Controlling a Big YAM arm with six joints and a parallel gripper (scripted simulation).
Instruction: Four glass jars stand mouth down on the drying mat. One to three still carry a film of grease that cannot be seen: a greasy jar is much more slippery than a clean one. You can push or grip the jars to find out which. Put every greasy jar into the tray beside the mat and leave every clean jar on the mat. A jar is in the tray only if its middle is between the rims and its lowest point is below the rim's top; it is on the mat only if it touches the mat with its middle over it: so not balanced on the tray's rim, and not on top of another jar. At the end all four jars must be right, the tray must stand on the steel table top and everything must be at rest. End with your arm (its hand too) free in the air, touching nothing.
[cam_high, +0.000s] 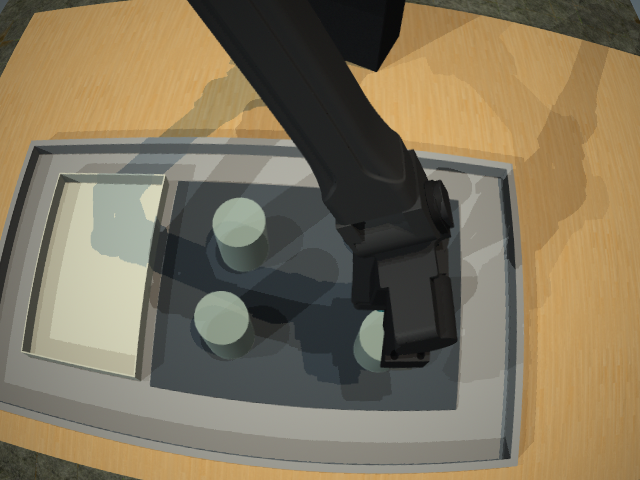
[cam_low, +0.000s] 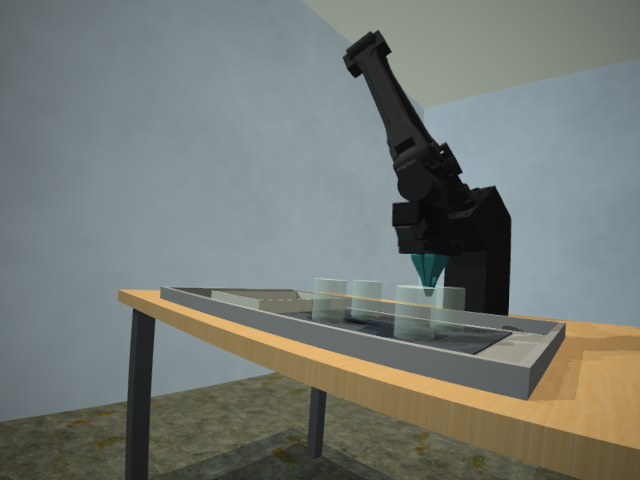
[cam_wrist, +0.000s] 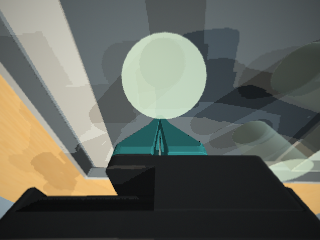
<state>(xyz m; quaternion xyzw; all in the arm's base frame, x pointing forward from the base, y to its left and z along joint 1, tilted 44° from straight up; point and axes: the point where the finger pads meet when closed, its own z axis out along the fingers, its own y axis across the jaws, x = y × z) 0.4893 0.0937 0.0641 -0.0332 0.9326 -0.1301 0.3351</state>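
Note:
My gripper (cam_low: 428, 293) (cam_wrist: 159, 119) is shut with nothing between its teal fingertips. The tips are at about top height beside the front right jar (cam_high: 369, 341) (cam_low: 411, 315) (cam_wrist: 164, 75); whether they touch it I cannot tell. That pale green jar stands upright on the dark mat (cam_high: 206, 377) (cam_low: 480, 341). The back left jar (cam_high: 239, 222) (cam_low: 367, 297) and front left jar (cam_high: 221, 317) (cam_low: 329, 299) also stand on the mat. Another upright jar (cam_low: 454, 304) stands behind the front right one; the arm hides it in the top view. The cream tray (cam_high: 82, 365) (cam_low: 235, 300) holds no jar.
The tray lies left of the mat on the steel table top (cam_high: 258, 423), which has a raised grey rim (cam_high: 518, 310) (cam_low: 547, 356). The black arm (cam_high: 330, 103) (cam_low: 398, 113) reaches over the back right of the mat. Grease cannot be seen on any jar.

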